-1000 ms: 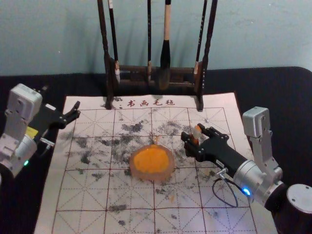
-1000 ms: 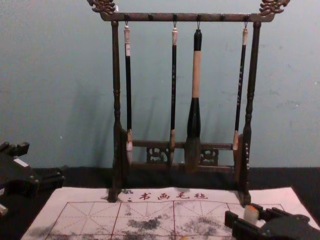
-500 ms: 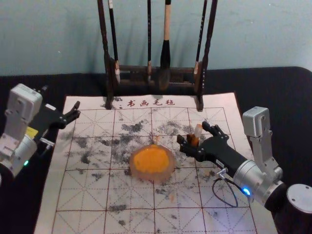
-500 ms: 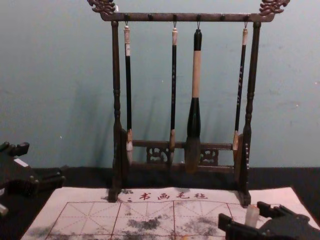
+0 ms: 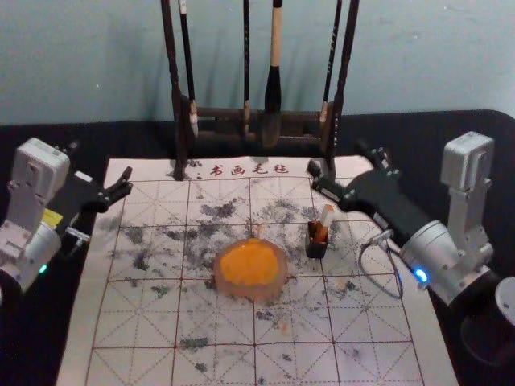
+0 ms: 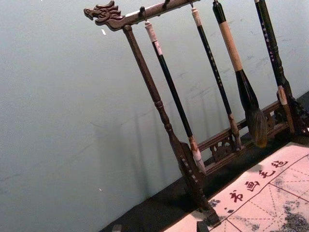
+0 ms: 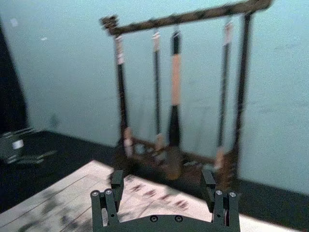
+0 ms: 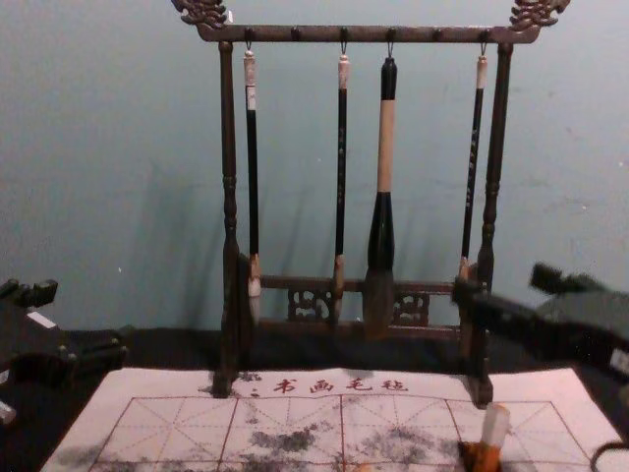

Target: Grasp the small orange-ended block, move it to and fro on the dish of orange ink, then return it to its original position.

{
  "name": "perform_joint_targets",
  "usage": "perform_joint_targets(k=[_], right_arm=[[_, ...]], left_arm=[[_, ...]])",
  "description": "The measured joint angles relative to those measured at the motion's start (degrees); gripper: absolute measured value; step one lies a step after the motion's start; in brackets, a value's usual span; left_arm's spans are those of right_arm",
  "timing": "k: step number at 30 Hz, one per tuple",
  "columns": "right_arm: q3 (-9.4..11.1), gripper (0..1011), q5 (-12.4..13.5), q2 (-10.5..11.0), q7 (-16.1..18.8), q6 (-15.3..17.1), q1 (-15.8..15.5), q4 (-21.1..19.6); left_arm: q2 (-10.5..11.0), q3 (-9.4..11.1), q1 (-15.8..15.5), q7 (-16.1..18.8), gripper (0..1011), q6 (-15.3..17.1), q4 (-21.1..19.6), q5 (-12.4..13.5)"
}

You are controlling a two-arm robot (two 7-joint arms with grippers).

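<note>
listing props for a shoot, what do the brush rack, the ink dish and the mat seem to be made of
Brush rack: likely dark wood with a low sheen, going by its turned posts and carved ends. Ink dish: perhaps stone or cloudy plastic; its smooth, pinkish rim leaves that open. Mat: probably felt or thick cloth, matte, with a printed red grid.

Right hand [image 5: 337,158] black, screws [image 7: 154,218]; silver-and-black arm [image 5: 430,251], dark cable [image 5: 361,261], blue light [image 5: 421,275]; left arm [image 5: 36,253]: yellow patch [image 5: 51,218], likely label.
</note>
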Motion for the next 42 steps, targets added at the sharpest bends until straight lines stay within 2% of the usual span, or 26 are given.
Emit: perform_joint_targets(k=[2,3,6,9,14,22,42], right_arm=[[0.86,1002,-1.52,-0.52,-2.10,-0.92,0.33,0.42],[0.86,1002,-1.52,-0.52,-2.10,-0.92,0.33,0.42],[2.18,1002,-5.72,-1.73,-7.01,-1.69,1.01,3.74],[2.65,1002,-8.35,-2.45,-9.65,-1.90,1.52,6.91],[3.05,1000,-11.14,-3.68,-11.88,-1.91,2.22,12.23],[3.14,1002,-12.36,-4.55,-11.38,-1.54,3.12,16.37],[3.09,1002,-12.28,-4.42,-11.53,-1.49,2.95,15.68]], left_arm=[[0.00,0.00,0.00,0.00,1001,0.00,0.00,0.00],[0.00,0.00,0.00,0.00,1001,0.00,0.00,0.00],[0.00,0.00,0.00,0.00,1001,0.00,0.00,0.00],[0.00,0.00,0.00,0.00,1002,0.00,0.00,0.00],[0.00,0.00,0.00,0.00,1001,0.00,0.00,0.00],[0.00,0.00,0.01,0.00,1001,0.00,0.00,0.00],[0.00,0.00,0.00,0.00,1001,0.00,0.00,0.00]])
